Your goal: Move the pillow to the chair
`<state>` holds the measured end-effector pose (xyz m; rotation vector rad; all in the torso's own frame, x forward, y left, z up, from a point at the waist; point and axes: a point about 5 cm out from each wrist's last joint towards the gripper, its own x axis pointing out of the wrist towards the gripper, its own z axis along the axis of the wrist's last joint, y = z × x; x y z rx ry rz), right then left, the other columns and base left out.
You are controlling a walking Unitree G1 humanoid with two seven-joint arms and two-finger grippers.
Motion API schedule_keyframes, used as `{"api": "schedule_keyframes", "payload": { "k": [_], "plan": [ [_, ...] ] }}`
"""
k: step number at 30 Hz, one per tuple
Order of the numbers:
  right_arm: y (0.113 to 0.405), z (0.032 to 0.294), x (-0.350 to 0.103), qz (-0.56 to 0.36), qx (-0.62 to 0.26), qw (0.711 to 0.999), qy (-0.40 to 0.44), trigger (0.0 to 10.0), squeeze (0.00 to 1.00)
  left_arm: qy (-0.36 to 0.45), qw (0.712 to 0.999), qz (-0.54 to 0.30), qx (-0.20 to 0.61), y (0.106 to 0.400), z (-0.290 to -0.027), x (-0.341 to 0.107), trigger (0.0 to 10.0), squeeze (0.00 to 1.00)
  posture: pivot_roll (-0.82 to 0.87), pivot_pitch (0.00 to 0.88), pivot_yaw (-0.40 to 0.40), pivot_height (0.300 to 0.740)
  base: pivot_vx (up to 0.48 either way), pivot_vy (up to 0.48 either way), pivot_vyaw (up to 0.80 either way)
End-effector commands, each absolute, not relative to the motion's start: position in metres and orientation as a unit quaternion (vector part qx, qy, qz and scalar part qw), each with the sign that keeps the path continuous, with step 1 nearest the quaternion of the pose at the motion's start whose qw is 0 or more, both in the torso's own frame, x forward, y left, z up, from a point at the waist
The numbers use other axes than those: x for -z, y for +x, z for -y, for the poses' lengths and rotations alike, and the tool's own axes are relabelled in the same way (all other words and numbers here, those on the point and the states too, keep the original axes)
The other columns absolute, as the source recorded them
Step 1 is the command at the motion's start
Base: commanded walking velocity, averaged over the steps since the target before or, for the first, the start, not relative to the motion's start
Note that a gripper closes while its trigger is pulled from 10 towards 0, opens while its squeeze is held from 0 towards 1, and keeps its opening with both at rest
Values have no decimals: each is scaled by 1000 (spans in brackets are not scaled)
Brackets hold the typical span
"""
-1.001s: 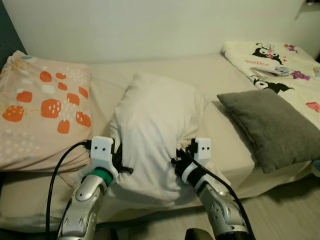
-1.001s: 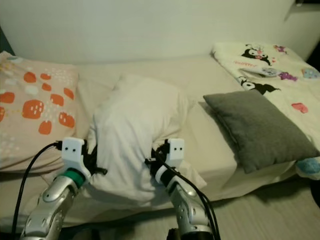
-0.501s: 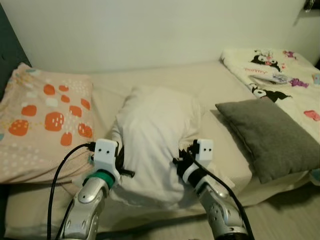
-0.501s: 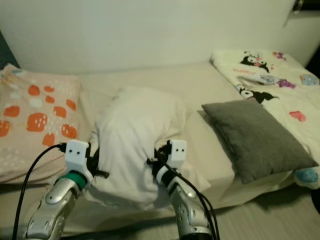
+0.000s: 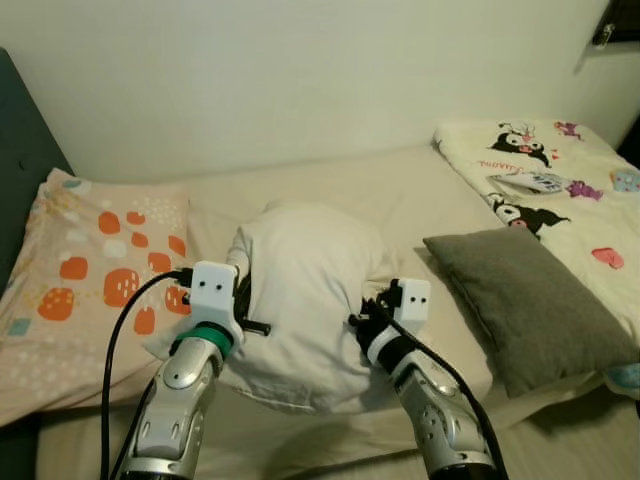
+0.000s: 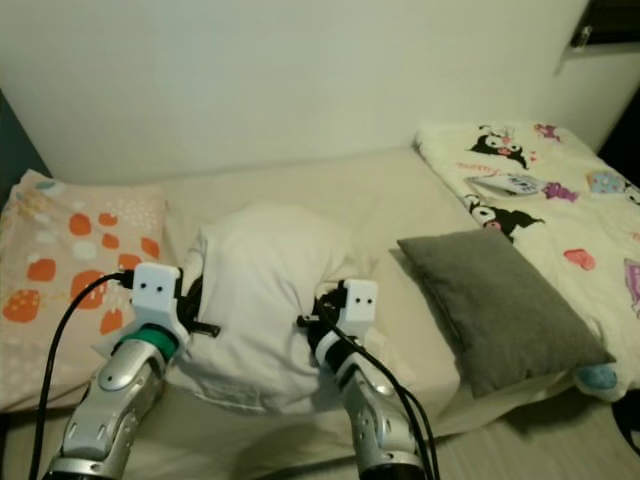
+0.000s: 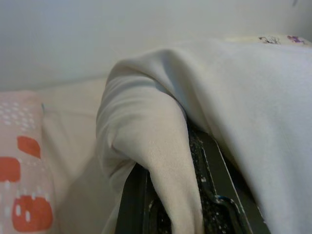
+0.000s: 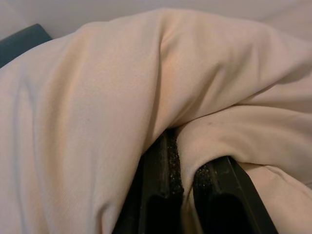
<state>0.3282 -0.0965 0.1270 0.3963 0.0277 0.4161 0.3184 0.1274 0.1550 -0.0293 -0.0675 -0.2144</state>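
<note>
Both grippers are clamped onto the white pillow (image 5: 305,285), one on each flank: from the head cameras the left gripper (image 5: 243,305) bites into its left side and the right gripper (image 5: 365,318) into its right side, so the pillow sits squeezed between the two silver arms, bunched and raised off the bed (image 5: 420,180) at its near end. I count three other soft things on the mattress: one pillow with orange spots (image 5: 90,270) to the left, one grey cushion (image 5: 520,300) to the right, and one cartoon-print blanket (image 5: 540,170) at the far right corner. The white pillow's long axis runs away from the robot toward the wall (image 5: 300,70), its far end rounded and pointing at the wall, its near end hanging between the wrists. From the left wrist, a fold of the pillow's cloth is pinched between the two black fingers (image 7: 209,185), with the orange-spotted pillow showing beyond. From the right wrist, the black fingers (image 8: 163,180) are likewise closed on a tuck of white fabric, the rest of the pillow billowing over them.
</note>
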Motion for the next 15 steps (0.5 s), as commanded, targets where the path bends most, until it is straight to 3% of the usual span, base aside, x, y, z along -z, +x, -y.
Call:
{"api": "schedule_keyframes", "payload": {
  "k": [1, 15],
  "plan": [
    [329, 85, -137, 9, -230, 953, 196, 10000, 0, -15, 991, 58, 119, 317, -123, -165, 10000, 0, 74, 0, 75, 734, 0, 0, 0],
    [327, 89, -140, 19, -218, 951, 219, 10000, 0, -17, 992, 66, 110, 320, -120, -168, 10000, 0, 72, 0, 74, 740, 0, 0, 0]
  ]
}}
